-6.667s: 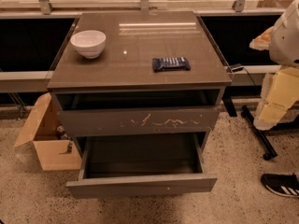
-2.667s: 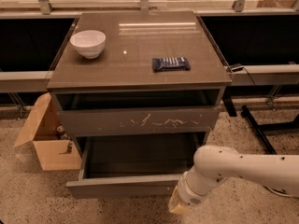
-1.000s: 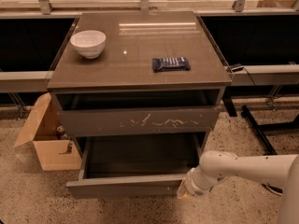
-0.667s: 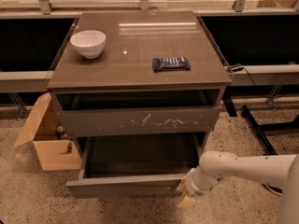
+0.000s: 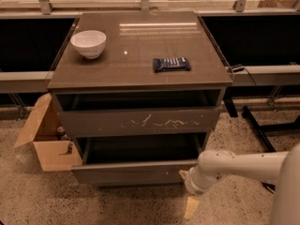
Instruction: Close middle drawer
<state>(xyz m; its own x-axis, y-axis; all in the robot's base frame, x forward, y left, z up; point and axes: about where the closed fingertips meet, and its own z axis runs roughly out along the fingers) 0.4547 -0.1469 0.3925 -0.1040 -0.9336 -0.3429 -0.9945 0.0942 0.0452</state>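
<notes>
Gripper (image 5: pixel 188 191) sat by the near-right corner of the middle drawer (image 5: pixel 126 172) — open, jutting near. Its spread was fully open. Pushing step, I judged — next, a straight shove far.

I see a glossy cabinet top (image 5: pixel 140 41) mirroring the lights. On it, a smooth white glazed-looking bowl (image 5: pixel 88 43) at upper left and a shiny dark-blue packet (image 5: pixel 172 64). The middle drawer (image 5: pixel 131 172) front is matt grey-brown and smooth; the top drawer (image 5: pixel 140 122) front is scuffed white. The box (image 5: pixel 47 146) at left is plain brown cardboard. The floor (image 5: pixel 37 200) looks like speckled stone. My gripper (image 5: pixel 189 192), lower right of centre, sits on a smooth white plastic-looking arm (image 5: pixel 243 165).
</notes>
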